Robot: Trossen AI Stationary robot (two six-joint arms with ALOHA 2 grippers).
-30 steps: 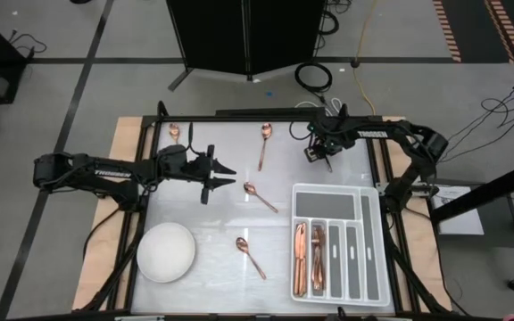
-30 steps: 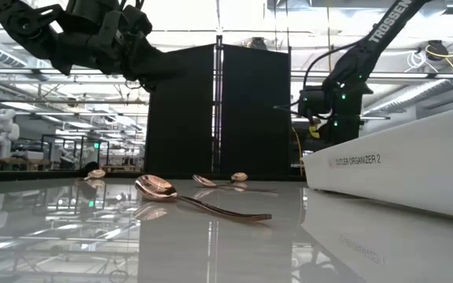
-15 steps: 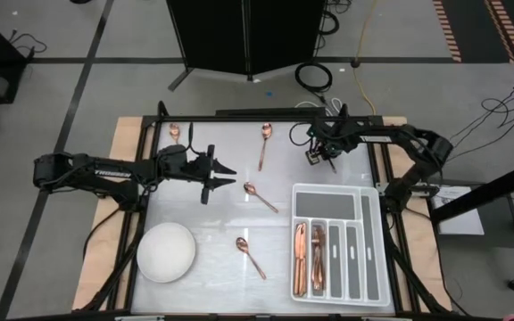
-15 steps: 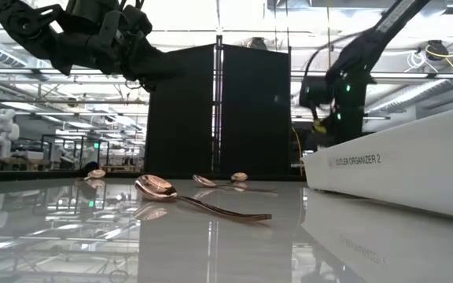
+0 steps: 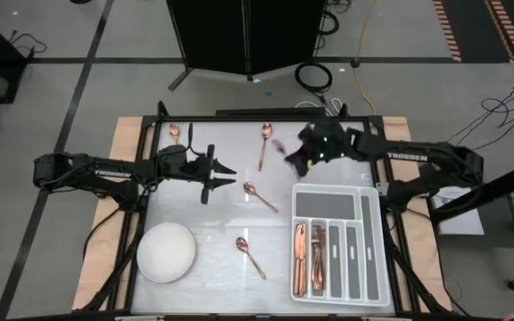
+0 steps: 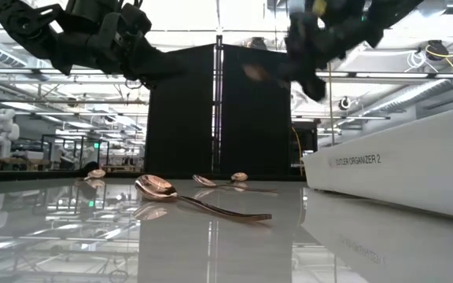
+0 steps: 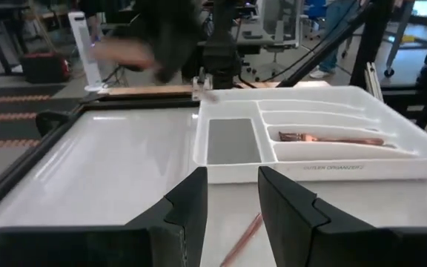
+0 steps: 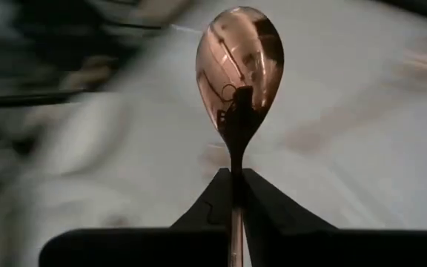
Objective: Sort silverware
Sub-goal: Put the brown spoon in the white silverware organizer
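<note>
The right gripper [image 5: 294,153] hangs blurred near the table's [image 5: 194,214] far edge, just beyond the grey tray [image 5: 337,242], which holds copper cutlery [image 5: 308,259] in its left slots. The left gripper [image 5: 224,173] hovers open near a spoon [image 5: 259,196]. A white bowl [image 5: 166,252] sits toward the near left corner.

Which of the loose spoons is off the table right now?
The spoon clamped in the right claw, held in the air by the tray's far end. The other four loose spoons all lie flat on the table.
</note>
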